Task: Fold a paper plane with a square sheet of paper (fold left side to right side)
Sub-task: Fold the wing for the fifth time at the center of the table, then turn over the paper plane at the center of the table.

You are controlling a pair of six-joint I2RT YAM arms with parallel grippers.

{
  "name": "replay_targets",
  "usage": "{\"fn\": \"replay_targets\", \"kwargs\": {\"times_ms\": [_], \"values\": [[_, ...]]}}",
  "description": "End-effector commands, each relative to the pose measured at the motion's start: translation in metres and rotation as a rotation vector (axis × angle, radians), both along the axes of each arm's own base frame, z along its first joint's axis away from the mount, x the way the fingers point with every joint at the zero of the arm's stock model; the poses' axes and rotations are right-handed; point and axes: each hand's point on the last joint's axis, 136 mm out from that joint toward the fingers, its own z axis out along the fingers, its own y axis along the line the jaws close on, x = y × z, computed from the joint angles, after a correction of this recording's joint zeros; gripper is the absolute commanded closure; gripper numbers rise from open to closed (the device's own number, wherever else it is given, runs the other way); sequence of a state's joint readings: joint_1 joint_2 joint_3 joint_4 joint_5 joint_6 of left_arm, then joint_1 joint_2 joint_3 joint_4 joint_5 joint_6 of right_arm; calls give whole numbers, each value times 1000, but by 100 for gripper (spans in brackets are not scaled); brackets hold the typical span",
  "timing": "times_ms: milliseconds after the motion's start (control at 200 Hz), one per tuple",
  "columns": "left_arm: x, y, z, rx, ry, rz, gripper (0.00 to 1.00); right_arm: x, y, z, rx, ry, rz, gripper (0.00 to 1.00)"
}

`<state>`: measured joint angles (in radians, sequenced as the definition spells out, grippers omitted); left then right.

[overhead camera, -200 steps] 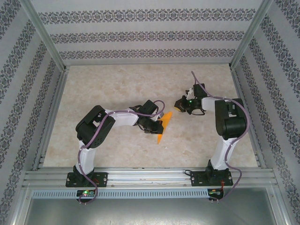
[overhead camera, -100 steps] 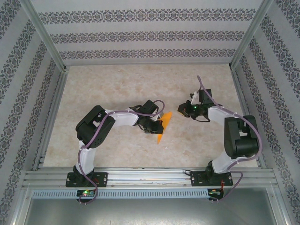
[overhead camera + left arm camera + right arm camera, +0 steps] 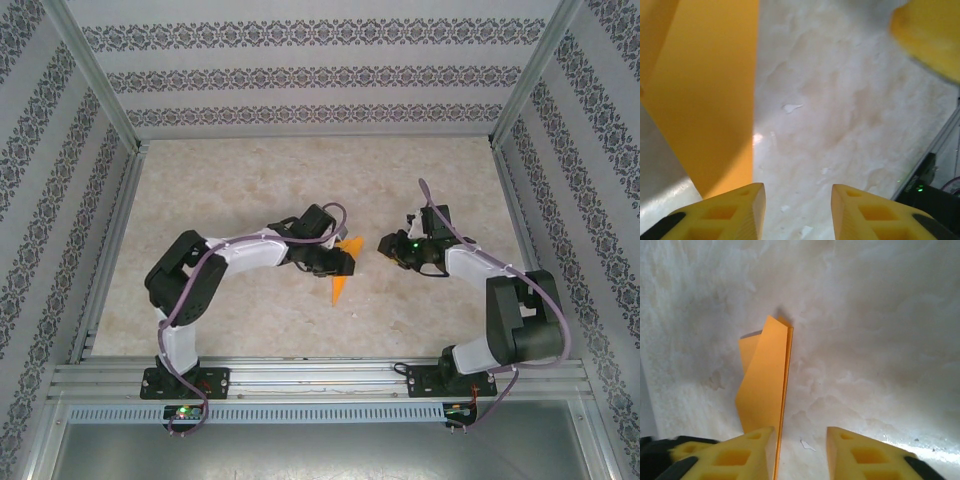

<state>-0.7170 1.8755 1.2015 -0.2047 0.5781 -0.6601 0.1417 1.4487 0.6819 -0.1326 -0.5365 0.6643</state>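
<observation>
On the tabletop [image 3: 250,190]: orange paper [image 3: 341,287] lies still, fold pending.
Left tool [image 3: 345,263]: released, beside it.
Right tool [image 3: 383,246]: released, edging nearer.

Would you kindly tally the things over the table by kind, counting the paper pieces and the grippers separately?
orange paper: 1, a single folded piece
grippers: 2, the left gripper and the right gripper, both with yellow fingers
Total: 3
</observation>
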Motion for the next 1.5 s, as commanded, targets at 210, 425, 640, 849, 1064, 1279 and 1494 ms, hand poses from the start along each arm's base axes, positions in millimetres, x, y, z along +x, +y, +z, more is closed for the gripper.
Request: {"fn": "replay_targets", "kwargs": {"times_ms": [210,425,640,849,1064,1279,1494], "values": [[37,69,49,17,-252,251,52,-13,8,8,-269,-12,61,48],[43,125,50,113,-336,411,45,-25,32,8,-466,41,150,43],[39,180,57,192,-427,568,37,-29,57,5,-695,107,212,32],[25,227,59,239,-480,664,32,-20,83,-1,-808,121,246,29],[13,253,53,265,-480,710,30,-7,98,-15,-913,138,272,30],[8,261,49,272,-474,713,29,0,101,-25,-938,148,268,36],[9,264,48,283,-477,709,28,-4,100,-36,-951,182,282,44]]}}
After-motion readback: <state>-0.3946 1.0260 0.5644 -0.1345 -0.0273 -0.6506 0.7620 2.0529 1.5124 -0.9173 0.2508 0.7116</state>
